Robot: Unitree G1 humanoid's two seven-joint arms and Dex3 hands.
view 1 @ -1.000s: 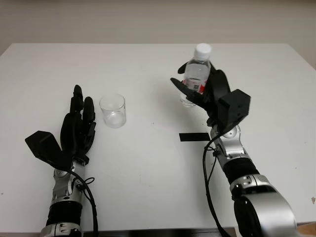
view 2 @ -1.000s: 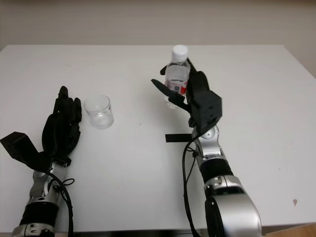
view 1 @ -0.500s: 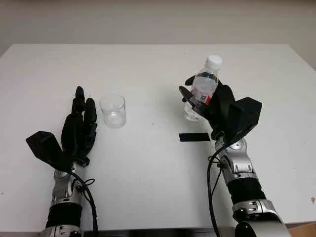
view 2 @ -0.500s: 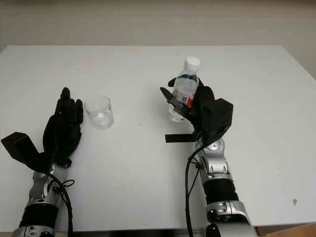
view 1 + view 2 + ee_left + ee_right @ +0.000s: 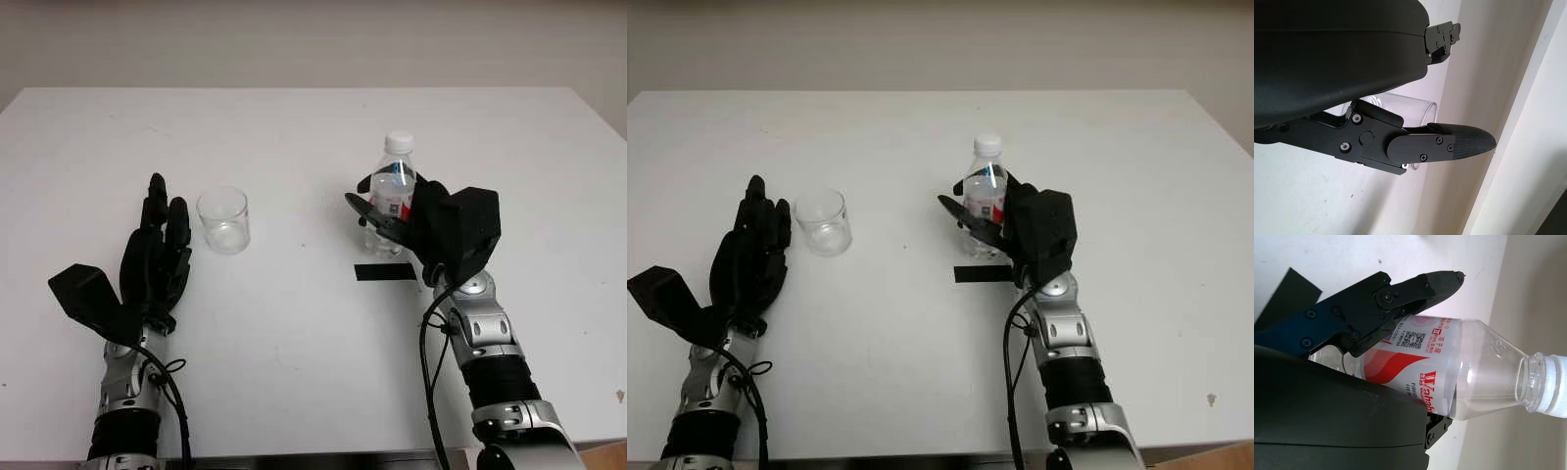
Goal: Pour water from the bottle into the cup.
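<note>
bottle [image 5: 394, 201]: upright, white cap on, water inside, red label facing out; wrapped by the fingers of the right hand [image 5: 416, 227], which curl round the label band while the cap and shoulder stand clear above the fingertips.
right hand grip: closed on the bottle, one finger [image 5: 1400, 296] crossing the label front, palm shell pressing the far side.
change: a second ago held higher and farther out; half a second ago tipped toward the outer side; now brought back upright, lower and nearer the body, base close to or on the table [image 5: 294, 127], contact hidden behind the fingers.
meaning for task: looks like a regrasp or settling rather than a pour; no tilt toward the cup yet, and the cap seems to be in place, so pouring cannot start as things stand.
cup [image 5: 223, 220]: clear, upright, apparently empty, just beside the fingers of the left hand [image 5: 155, 259], well apart from the bottle-side fingers.
left hand: open beside the cup, holding nothing, unmoved across the last second; rim of the cup just past one finger [image 5: 1444, 147].
black tape strip [image 5: 385, 271]: flat on the table just beneath the right-hand fingers.
next, as a guess: set the bottle down near the tape strip, then let go.
</note>
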